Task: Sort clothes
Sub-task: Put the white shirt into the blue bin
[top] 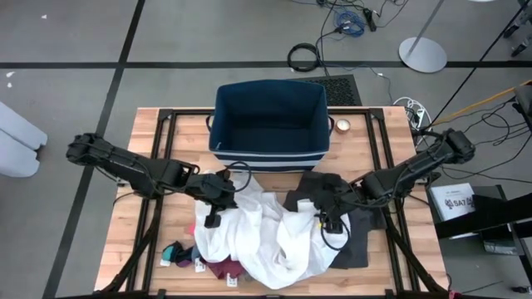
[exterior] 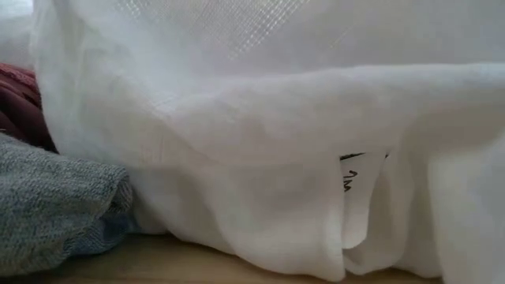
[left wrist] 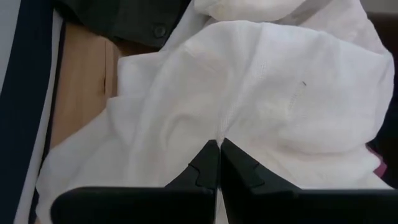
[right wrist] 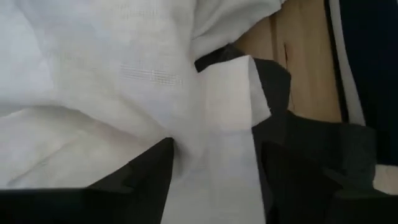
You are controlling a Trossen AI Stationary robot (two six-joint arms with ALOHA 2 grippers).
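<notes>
High view shows the sorting barely begun: the navy bin [top: 270,124] at the upper centre of the frame stands with nothing visible inside it, while all the clothes lie heaped on the table [top: 150,124] in the lower centre. The large white garment [top: 266,228] sprawls over the middle of the heap. A dark grey garment [top: 353,220] spreads out under and to the right of it. At the lower left edge of the pile, a teal sock [top: 173,249], a maroon piece [top: 223,267] and small white tags [top: 199,264] poke out from beneath the white cloth.

Both arms reach in over the pile. The left tool [top: 214,199] sits at the left edge of the white garment; in the left wrist view its fingers [left wrist: 208,165] are pressed together, tips against the white fabric, and I cannot tell whether a fold is pinched between them. The right tool [top: 326,218] sits at the right side of the white garment where it meets the dark grey one; in the right wrist view its fingers [right wrist: 146,171] stand spread, with white cloth lying between them, not clamped.

Low view is filled by white cloth, with grey knit and a bit of maroon at its left.

By my judgement nothing is sorted yet; every garment remains to be separated and placed, and the white garment looks like the first to go.
</notes>
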